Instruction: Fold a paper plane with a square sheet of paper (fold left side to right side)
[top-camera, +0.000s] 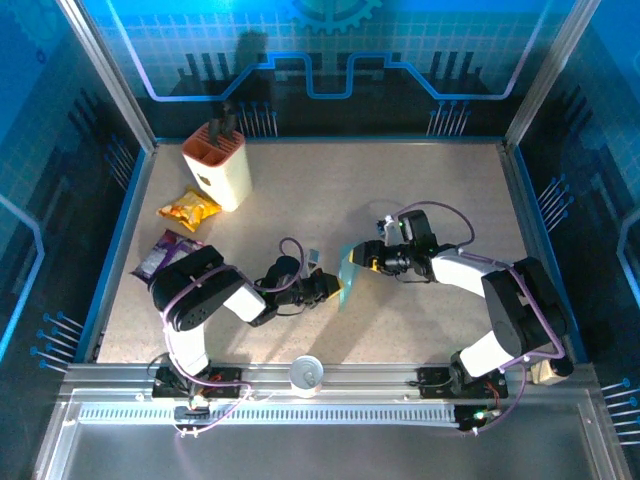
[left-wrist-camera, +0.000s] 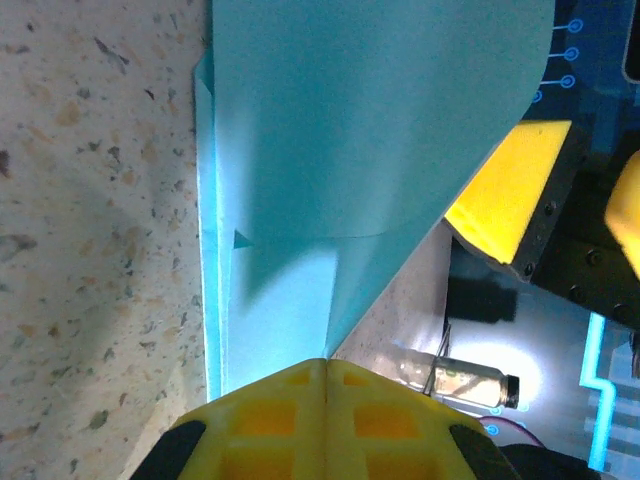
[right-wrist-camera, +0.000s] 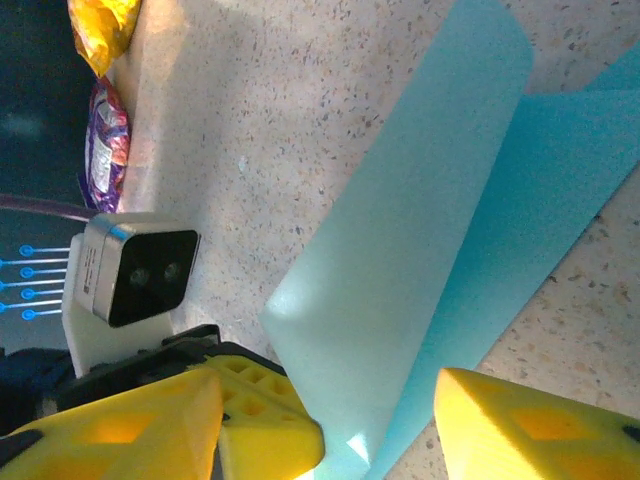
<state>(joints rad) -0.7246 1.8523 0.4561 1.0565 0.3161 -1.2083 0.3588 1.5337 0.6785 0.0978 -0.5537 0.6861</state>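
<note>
The light-blue sheet of paper (top-camera: 349, 271) is lifted off the table between the two grippers, folded into layers with one flap curling up. My left gripper (top-camera: 331, 288) comes in from the left. In the left wrist view its yellow fingers (left-wrist-camera: 325, 362) are pressed together on the paper's (left-wrist-camera: 330, 150) lower edge. My right gripper (top-camera: 362, 257) reaches in from the right. In the right wrist view its jaws (right-wrist-camera: 330, 385) stand apart with the paper (right-wrist-camera: 420, 250) between them. The left fingertip (right-wrist-camera: 270, 420) shows there, holding the sheet's corner.
A cream knife block (top-camera: 217, 165) stands at the back left. A yellow snack packet (top-camera: 188, 208) and a purple snack packet (top-camera: 165, 252) lie along the left side. A white round object (top-camera: 306, 374) sits on the front rail. Blue walls enclose the table.
</note>
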